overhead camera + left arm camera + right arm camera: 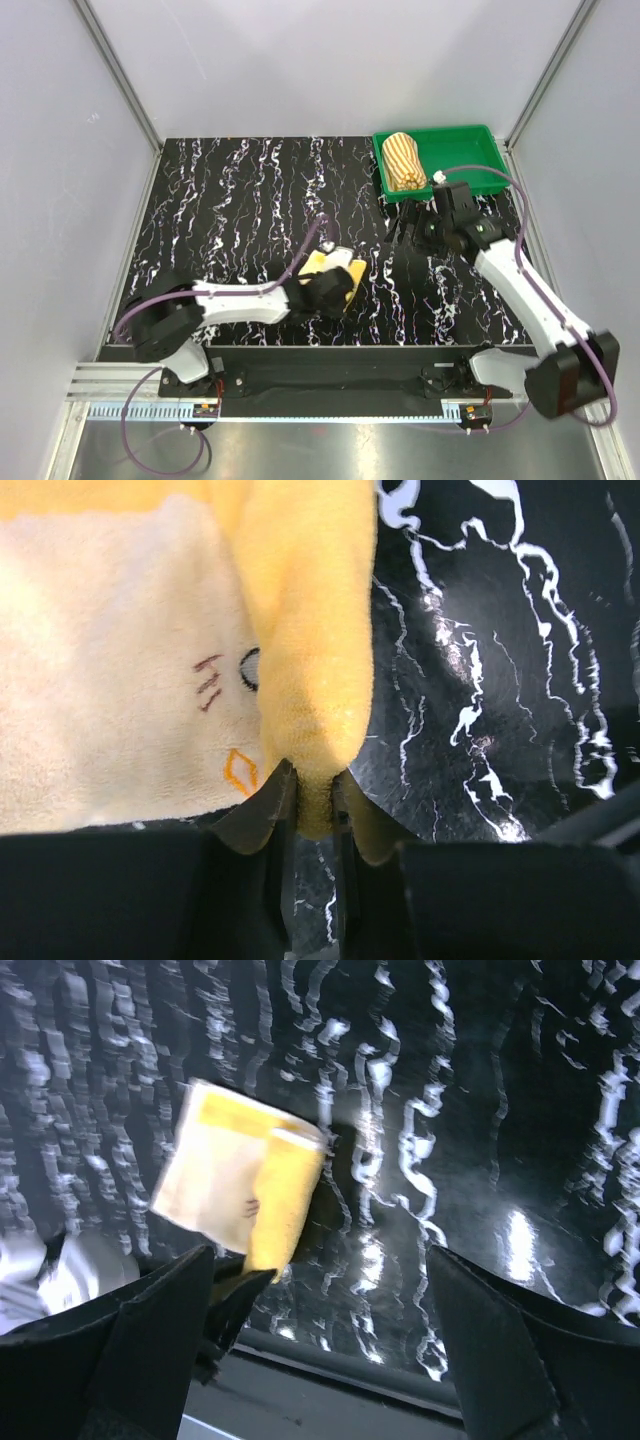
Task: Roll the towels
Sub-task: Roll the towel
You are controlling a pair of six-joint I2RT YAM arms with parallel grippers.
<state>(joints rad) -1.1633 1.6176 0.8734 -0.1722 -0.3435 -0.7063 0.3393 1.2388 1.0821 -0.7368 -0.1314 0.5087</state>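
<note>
- Firstly, the left gripper (pixel 335 290) sits in the lower middle of the top view. It is clenched on the yellow towel (pixel 334 268), which lies on the black marbled table (pixel 230 200) just above the gripper in the frame.
- Seen from the left wrist, the two fingers (pixel 262 812) pinch a folded-over flap of the yellow towel (pixel 120 680) at the bottom centre. The flap runs up the middle of the frame as a thick deep-yellow band. The paler flat part spreads to the left of it, with small stitched marks close to the band.
- The right gripper (pixel 403 236) is in the upper right of the top view, with its jaws spread wide and nothing between them. It hangs over the table just below the near rim of the green tray (pixel 455 150).
- The striped towel (pixel 404 160) lies rolled up in the left part of that tray, near the right gripper but not in its grasp.
- Seen from the right wrist, the fingers (pixel 130 1350) of the right gripper (pixel 320 1260) stand far apart in the lower corners. The yellow towel (pixel 225 1175) shows at centre left, well apart from them, and the dark left gripper (pixel 235 1295) is at the towel's lower edge.
</note>
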